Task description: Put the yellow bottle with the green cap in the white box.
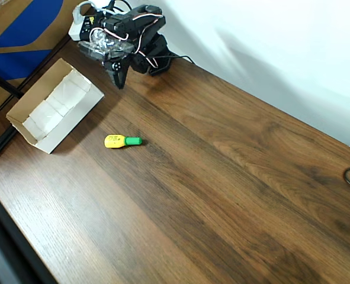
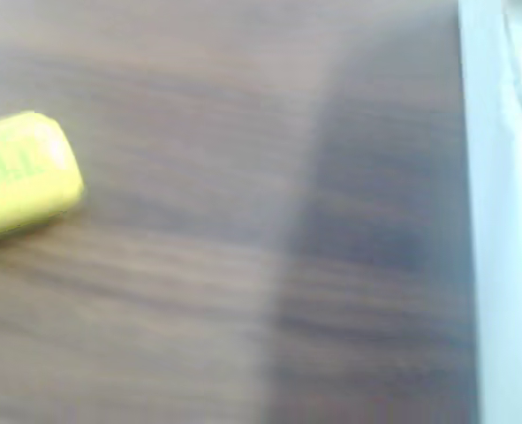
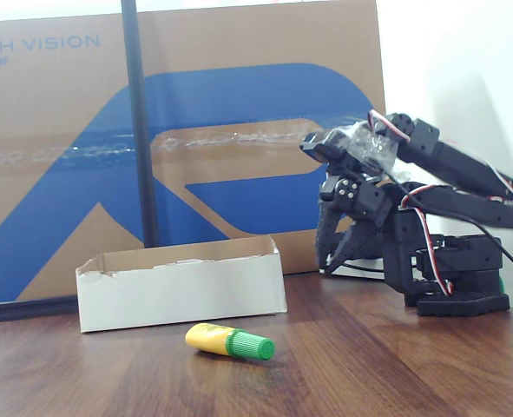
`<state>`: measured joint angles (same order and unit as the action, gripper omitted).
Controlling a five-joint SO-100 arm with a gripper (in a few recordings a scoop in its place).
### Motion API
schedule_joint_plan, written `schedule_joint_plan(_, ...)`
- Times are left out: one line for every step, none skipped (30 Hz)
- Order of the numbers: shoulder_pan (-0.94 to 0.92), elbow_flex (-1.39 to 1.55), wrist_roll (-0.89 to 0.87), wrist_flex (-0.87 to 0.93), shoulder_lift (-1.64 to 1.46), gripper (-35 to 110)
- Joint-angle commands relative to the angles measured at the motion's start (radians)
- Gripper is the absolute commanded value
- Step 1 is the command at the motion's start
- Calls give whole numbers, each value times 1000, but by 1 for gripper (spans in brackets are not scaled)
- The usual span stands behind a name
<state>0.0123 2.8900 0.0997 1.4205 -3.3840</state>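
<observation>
The yellow bottle with the green cap (image 1: 121, 141) is lying on its side on the wooden table (image 1: 222, 177), out in the open and touching nothing else. In the overhead view its green cap is pointing right and its yellow body is pointing left; in the fixed view it (image 3: 228, 341) is lying just in front of the white box, near but apart from it, cap again to the right. The wrist view is showing a blurred yellow end of the bottle (image 2: 22, 172) at the left edge, with bare wood beside it.

The white box (image 1: 53, 112) is sitting at the far left of the table in the overhead view, open side up, its white lining showing inside. In the fixed view the box (image 3: 182, 287) is standing in front of a large brown-and-blue carton (image 3: 195, 130) and a dark upright pole (image 3: 139, 122).

The black arm is folded up at the far side of the table, to the right of the box in both views. The gripper (image 1: 118, 76) is hanging at a slant above the wood between box and arm base, well apart from the bottle. In the fixed view the gripper (image 3: 338, 248) is holding nothing, and its two fingers are fully closed together
</observation>
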Motion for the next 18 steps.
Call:
schedule_joint_plan(6,-98,29,17,52,0)
schedule_joint_plan(5,-123,32,17,77,0)
schedule_joint_plan(3,-147,34,17,104,0)
schedule_joint_plan(-2,-175,37,15,138,0)
schedule_joint_plan(-5,-198,41,5,166,1)
schedule_joint_plan(-12,-221,46,-12,186,2)
schedule_joint_plan(-14,-250,49,-20,215,2)
schedule_joint_plan(-14,-285,51,-25,252,2)
schedule_joint_plan(-14,-324,48,-29,288,2)
schedule_joint_plan(-12,-359,46,-31,319,2)
schedule_joint_plan(-6,-394,46,-31,348,2)
schedule_joint_plan(2,-423,49,-32,371,3)
schedule_joint_plan(11,-445,54,-41,393,3)
schedule_joint_plan(20,-462,60,-52,413,4)
schedule_joint_plan(32,-476,64,-64,436,4)
schedule_joint_plan(40,-488,64,-83,462,5)
schedule_joint_plan(46,-499,55,-100,492,5)
schedule_joint_plan(51,-508,46,-117,522,4)
